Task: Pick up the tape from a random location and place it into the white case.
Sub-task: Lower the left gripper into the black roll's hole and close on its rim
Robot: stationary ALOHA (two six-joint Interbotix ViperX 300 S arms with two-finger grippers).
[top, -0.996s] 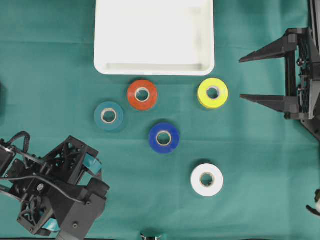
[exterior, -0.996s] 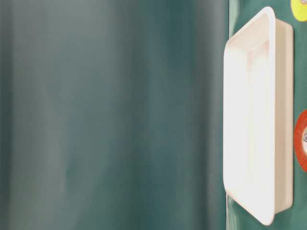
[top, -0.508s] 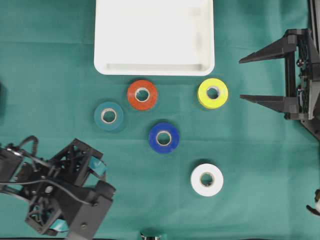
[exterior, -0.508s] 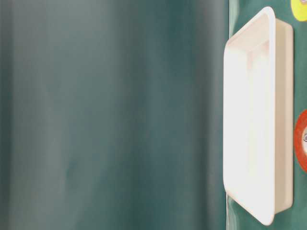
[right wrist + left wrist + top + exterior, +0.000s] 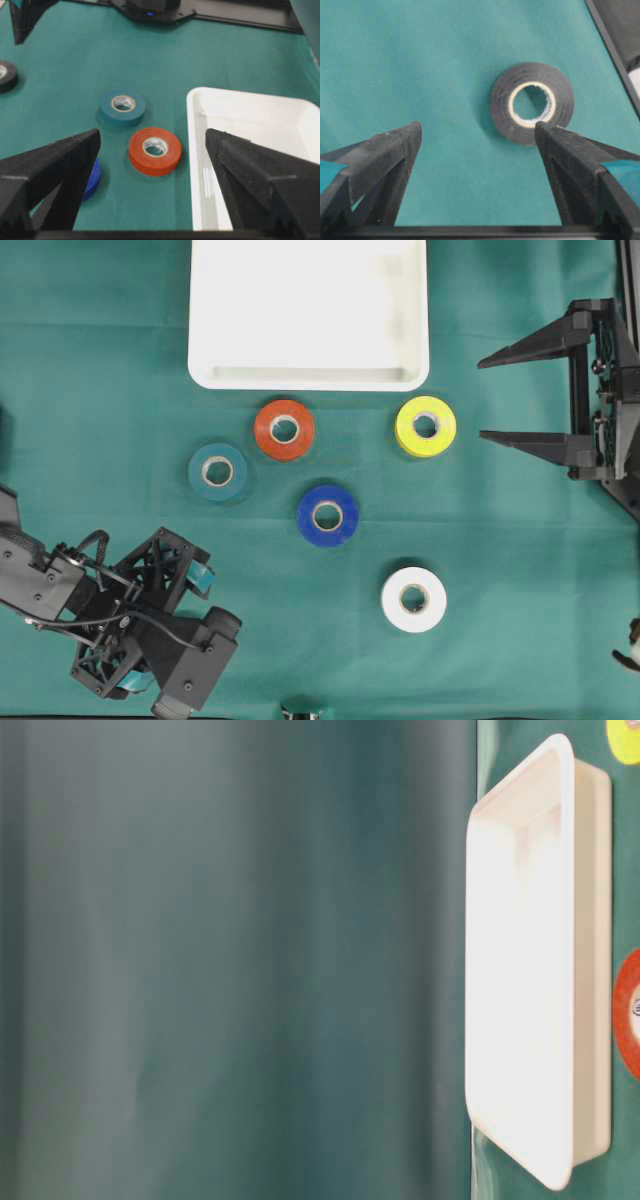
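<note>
the left claw (image 5: 477, 142) is spread wide and empty above the black tape (image 5: 531, 103), which lies flat on the desk near its right finger, far from the white case (image 5: 308, 377). closing off-centre, that finger could shove the roll aside. the right claw (image 5: 492, 398) hangs wide and empty.

Glossy plastic white case (image 5: 308, 374), matt green cloth (image 5: 100, 390), matt blk tape (image 5: 531, 103)

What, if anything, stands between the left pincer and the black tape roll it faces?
Nothing visible. In the left wrist view the left pincer is open over bare green cloth, and the black tape roll lies flat just ahead, nearer its right finger.
</note>
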